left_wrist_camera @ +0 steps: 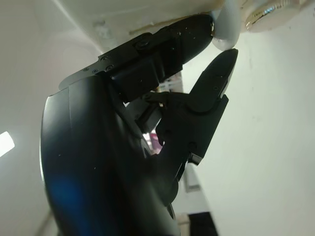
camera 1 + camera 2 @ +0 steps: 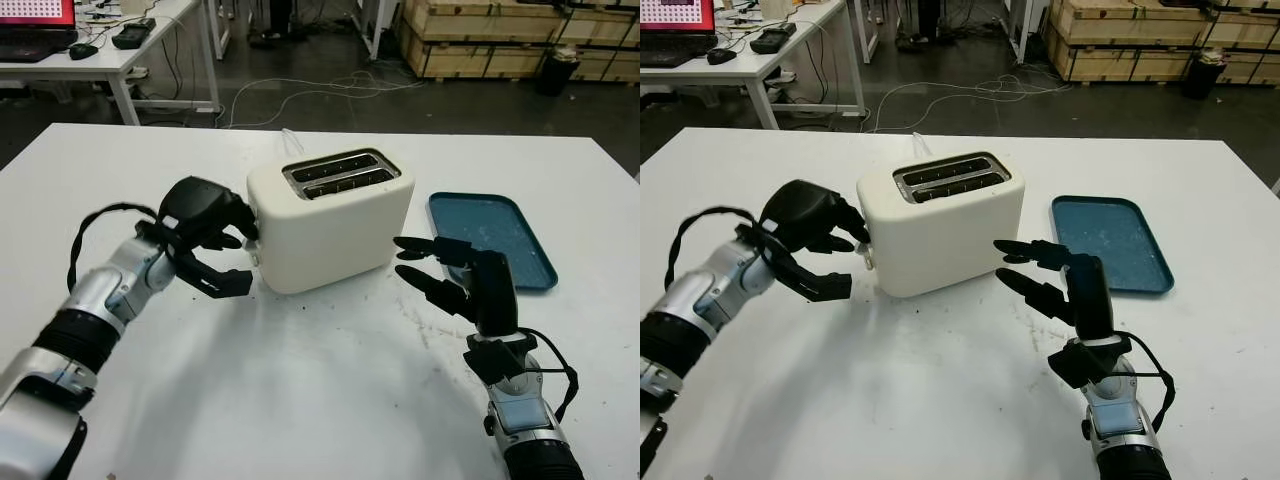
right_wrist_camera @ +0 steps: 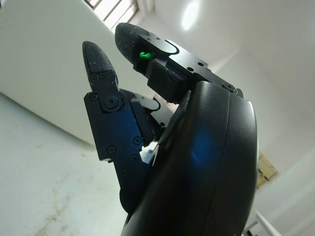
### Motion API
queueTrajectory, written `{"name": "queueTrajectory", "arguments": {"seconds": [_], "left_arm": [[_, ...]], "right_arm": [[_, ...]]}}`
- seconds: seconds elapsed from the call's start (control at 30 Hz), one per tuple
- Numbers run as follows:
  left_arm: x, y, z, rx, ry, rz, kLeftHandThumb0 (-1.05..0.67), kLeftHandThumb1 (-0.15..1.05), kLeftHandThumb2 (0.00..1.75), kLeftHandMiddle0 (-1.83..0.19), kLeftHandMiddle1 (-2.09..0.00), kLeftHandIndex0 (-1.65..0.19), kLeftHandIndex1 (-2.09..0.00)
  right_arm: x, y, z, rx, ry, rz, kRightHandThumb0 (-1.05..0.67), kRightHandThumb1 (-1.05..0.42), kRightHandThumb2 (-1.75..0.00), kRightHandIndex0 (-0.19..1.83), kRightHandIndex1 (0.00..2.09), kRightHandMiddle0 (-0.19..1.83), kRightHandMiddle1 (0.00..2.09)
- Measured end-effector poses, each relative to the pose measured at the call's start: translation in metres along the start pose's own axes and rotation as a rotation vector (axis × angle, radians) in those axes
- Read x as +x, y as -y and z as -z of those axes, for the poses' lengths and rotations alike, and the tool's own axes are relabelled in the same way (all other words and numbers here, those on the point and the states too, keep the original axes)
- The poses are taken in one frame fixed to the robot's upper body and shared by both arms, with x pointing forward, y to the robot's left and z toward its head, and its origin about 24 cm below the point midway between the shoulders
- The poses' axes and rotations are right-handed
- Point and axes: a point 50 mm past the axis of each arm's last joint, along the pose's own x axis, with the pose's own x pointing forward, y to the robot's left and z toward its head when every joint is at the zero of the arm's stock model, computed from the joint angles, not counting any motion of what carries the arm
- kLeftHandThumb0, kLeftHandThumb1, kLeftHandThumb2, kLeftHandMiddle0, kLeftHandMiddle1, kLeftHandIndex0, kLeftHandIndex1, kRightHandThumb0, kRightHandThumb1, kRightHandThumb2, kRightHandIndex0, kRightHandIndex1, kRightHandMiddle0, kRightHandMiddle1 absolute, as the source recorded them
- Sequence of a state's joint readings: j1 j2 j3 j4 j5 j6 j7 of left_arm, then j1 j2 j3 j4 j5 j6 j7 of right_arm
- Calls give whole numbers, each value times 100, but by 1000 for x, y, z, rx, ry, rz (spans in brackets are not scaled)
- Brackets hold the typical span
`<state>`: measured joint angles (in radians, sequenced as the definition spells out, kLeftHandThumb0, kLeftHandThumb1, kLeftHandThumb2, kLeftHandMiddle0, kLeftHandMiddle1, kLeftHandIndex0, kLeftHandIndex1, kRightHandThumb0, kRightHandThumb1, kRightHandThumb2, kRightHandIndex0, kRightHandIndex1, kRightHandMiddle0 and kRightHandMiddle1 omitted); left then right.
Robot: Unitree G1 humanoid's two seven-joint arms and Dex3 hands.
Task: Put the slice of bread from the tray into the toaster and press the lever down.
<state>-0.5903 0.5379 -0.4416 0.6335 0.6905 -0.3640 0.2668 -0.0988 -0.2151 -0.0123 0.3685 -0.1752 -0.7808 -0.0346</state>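
Note:
A cream two-slot toaster stands in the middle of the white table. I cannot tell what is inside its dark slots. My left hand is at the toaster's left end, fingers curled around the small white lever; one fingertip presses against it and another sits just below. My right hand hovers open just off the toaster's right side, touching nothing. The blue tray lies to the right of the toaster with no bread on it.
The white table has bare room in front of the toaster and on its left. Beyond the far edge are a desk with a laptop, cables on the floor and wooden crates.

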Motion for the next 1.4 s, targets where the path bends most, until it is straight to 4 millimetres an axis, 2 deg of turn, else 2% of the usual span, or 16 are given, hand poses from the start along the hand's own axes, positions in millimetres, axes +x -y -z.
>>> {"name": "queueTrajectory", "arguments": {"seconds": [0.07,0.27,0.4,0.57,0.77,0.87,1.07,1.23,1.4], "left_arm": [[-1,5,1,-30,-29,-8,-23,81,1,-81,-113,-126,0],[-2,8,1,-43,-49,-5,-22,79,0,-83,-122,-128,-2],[-2,8,1,-42,-50,-4,-22,80,0,-81,-120,-127,-1],[-2,8,1,-41,-51,-4,-20,79,0,-80,-130,-128,-1],[-3,8,-1,-42,-38,-10,-21,78,1,-82,-156,-132,-3],[-7,6,-3,-57,-26,-24,-18,77,1,-83,-158,-131,-2],[-21,-1,-2,-126,-30,-103,-29,81,1,-78,-166,-129,-1],[-33,-14,-2,-212,-47,-183,-36,83,1,-81,-159,-129,-1],[-41,-34,-6,-275,-32,-287,-35,83,0,-83,-151,-128,-1]], "right_arm": [[0,0,0,0,0,0,-38,-79,0,96,65,111,0],[0,0,0,1,0,-2,-37,-79,0,96,64,111,0],[0,-1,0,1,0,-9,-38,-79,0,96,64,111,0],[0,-1,0,1,0,-9,-39,-79,0,96,65,111,0],[0,-1,0,1,0,-9,-38,-79,0,96,65,111,0],[0,-1,0,1,1,-9,-39,-79,0,96,65,111,0],[0,-1,0,0,1,-9,-39,-79,0,95,67,110,0],[5,2,2,-8,-13,-17,-39,-79,0,89,68,106,0],[13,7,2,-14,-14,-24,-38,-79,0,88,66,104,0]]}}
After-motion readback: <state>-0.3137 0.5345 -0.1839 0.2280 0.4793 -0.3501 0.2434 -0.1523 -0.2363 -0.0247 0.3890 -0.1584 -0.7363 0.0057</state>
